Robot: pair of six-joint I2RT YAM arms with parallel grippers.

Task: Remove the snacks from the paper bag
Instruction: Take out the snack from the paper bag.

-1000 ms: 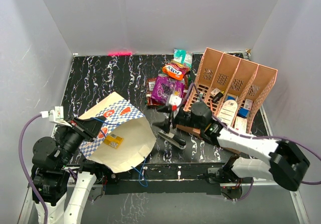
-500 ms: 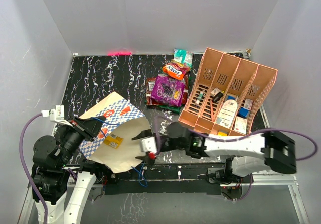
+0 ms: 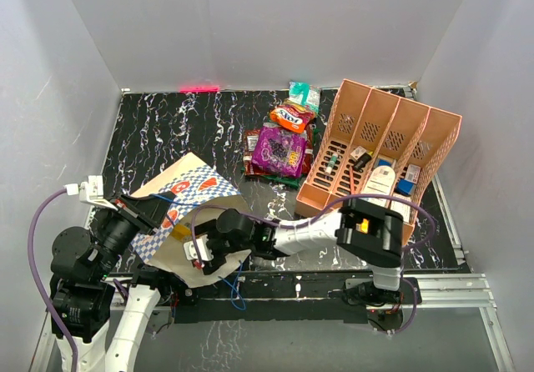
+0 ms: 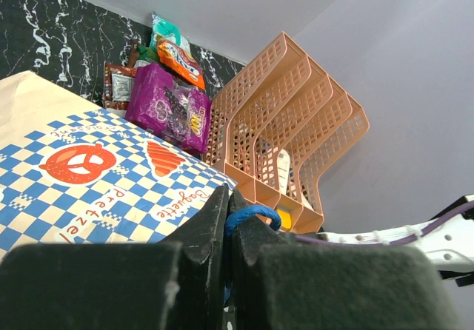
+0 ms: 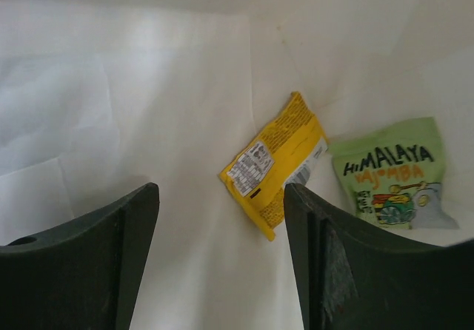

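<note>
We are looking at the paper bag (image 3: 193, 185) lying on its side at the near left of the black marbled table (image 3: 175, 126), its mouth facing right. The left gripper (image 4: 228, 211) is pinching fully closed, and we are seeing the bag's blue string handle (image 4: 252, 213) caught right between its fingers, with the checked pretzel band spreading just beyond it.

The right arm is stretching across to the left, and the right gripper (image 3: 203, 249) is sitting at the bag's mouth. From its wrist camera we are peering straight into the white interior. The right gripper's (image 5: 218, 204) fingers are standing wide apart with nothing between them, gripping nothing at all. Two snacks are lying inside on the bag's white paper: a yellow packet (image 5: 275, 163), tilted, just beyond the gap between the fingers, and a green packet (image 5: 392, 174) reading "HIMALAYA" just to its right, nearly touching it.

The rest of the snacks are sitting in a cluster on the table at the far middle: a purple packet (image 3: 279, 148) nearest, a red-brown packet (image 3: 251, 144) at its left edge, an orange packet (image 3: 292, 118) beyond it, and a teal-green packet (image 3: 304, 95) farthest back. The salmon-pink organiser (image 3: 380, 151) is standing just right of that cluster.
</note>
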